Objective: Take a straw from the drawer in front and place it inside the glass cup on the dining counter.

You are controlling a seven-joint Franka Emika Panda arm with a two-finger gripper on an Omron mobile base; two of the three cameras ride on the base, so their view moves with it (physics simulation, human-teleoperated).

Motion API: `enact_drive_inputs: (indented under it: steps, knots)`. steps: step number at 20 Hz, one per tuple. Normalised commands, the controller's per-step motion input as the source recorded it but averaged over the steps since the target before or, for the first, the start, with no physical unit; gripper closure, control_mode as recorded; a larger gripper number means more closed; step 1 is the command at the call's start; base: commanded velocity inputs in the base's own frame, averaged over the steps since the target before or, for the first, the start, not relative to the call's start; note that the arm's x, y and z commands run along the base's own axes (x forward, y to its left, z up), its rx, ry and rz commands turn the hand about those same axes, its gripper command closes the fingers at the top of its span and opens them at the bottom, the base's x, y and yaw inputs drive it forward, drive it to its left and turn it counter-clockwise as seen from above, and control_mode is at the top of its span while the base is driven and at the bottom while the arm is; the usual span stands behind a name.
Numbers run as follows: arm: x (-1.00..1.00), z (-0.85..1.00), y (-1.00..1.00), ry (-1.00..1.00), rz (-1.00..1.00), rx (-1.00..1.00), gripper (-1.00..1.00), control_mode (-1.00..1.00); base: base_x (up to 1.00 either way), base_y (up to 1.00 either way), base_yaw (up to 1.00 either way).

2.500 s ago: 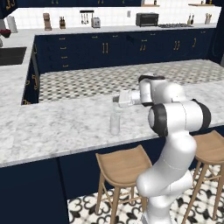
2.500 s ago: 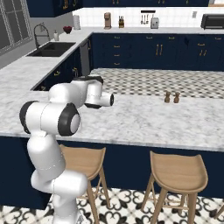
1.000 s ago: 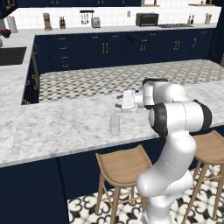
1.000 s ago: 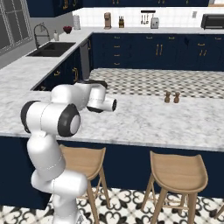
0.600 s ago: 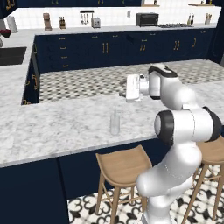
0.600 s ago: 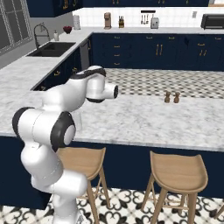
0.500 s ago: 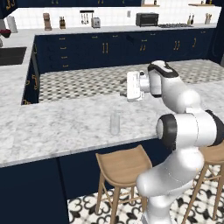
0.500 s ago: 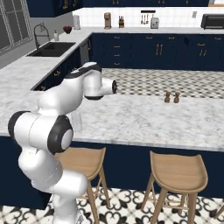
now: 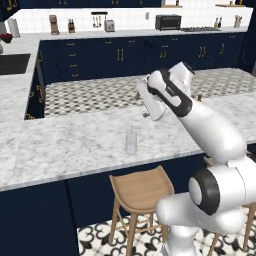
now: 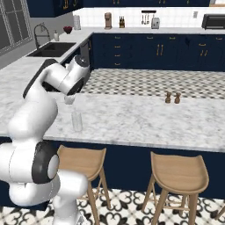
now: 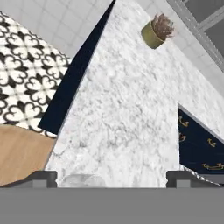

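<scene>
The glass cup (image 9: 131,140) stands upright on the dining counter (image 9: 75,145), near its front edge above a stool. My gripper (image 9: 145,113) hangs open a little above and behind the cup, holding nothing. From the right the cup (image 10: 77,121) stands just below the gripper (image 10: 69,100). In the hand view the two fingertips (image 11: 42,177) stand wide apart, with the cup's rim (image 11: 82,180) low between them, nearer the left one. I cannot make out the straw in any view. The drawer is out of view.
Two small brown shakers (image 10: 172,97) stand further right on the counter. Wooden bar stools (image 10: 178,170) sit under its front edge. A potted plant (image 11: 157,31) sits on the marble further along. Navy cabinet fronts with brass handles (image 11: 199,148) face the floor.
The arm has lifted and its elbow has swung down and back, carrying the hand up off the cup. The jaws have stayed open. The cup has not moved.
</scene>
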Motion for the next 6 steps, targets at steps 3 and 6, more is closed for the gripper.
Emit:
enact_drive_inputs:
  steps: [3, 6]
  knots:
    - [-0.42, 0.11, 0.18, -0.02, 0.0, -0.59, -1.0, -1.0, 0.0, 0.0, 0.0]
    - [-0.49, 0.07, 0.2, 0.04, 0.0, -0.43, -1.0, -1.0, 0.0, 0.0, 0.0]
